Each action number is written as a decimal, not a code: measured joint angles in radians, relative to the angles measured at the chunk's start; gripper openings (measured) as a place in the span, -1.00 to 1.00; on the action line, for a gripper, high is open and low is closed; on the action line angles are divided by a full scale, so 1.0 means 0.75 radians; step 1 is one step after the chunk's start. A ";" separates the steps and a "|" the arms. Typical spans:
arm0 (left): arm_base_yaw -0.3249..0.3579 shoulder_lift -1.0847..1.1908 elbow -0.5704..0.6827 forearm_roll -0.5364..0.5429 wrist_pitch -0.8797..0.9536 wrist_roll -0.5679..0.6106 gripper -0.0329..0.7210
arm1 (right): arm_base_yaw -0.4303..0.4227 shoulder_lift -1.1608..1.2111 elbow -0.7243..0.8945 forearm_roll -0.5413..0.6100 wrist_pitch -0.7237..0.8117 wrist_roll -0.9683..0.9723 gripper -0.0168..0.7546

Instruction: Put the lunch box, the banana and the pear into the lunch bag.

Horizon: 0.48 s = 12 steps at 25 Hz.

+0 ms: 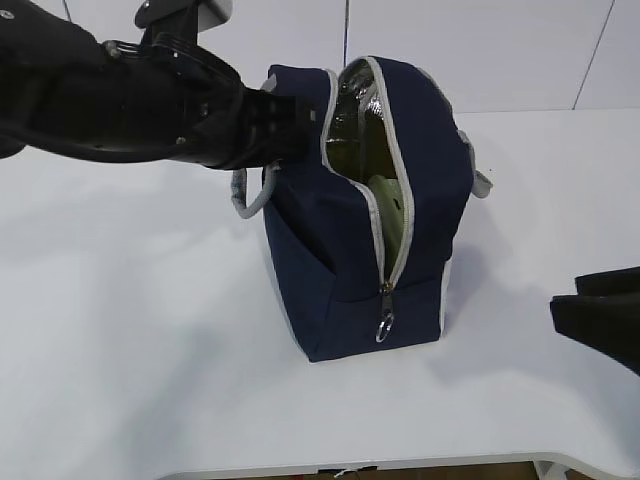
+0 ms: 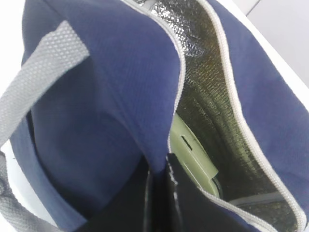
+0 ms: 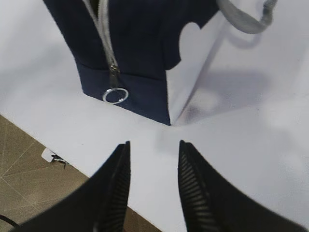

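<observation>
The left pincer was pressed together on the left edge of the lunch bag, pinching the fabric to hold its mouth open on the desk. The lunch box stood inside against the foil lining. No banana or pear showed, so fruit loading seemed next; the right pincer hovered half spread, empty, beside the bag.

Lunch bag: stood upright on the white table, zipper open down the front.
Lunch box: pale green edge showed inside.
Left gripper: at the bag's upper left edge.
Right gripper: low, well apart.
</observation>
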 joint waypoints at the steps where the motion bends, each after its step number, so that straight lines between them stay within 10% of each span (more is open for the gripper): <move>1: 0.000 0.000 0.000 0.000 0.002 0.000 -0.95 | 0.000 0.000 0.037 0.149 -0.014 -0.144 -0.19; 7: 0.000 0.000 0.000 0.000 0.002 0.000 -0.95 | 0.000 0.011 0.161 0.788 0.013 -0.894 -0.19; 12: 0.000 0.000 0.000 0.000 0.002 0.000 -0.95 | 0.000 0.159 0.178 0.952 0.147 -1.243 -0.19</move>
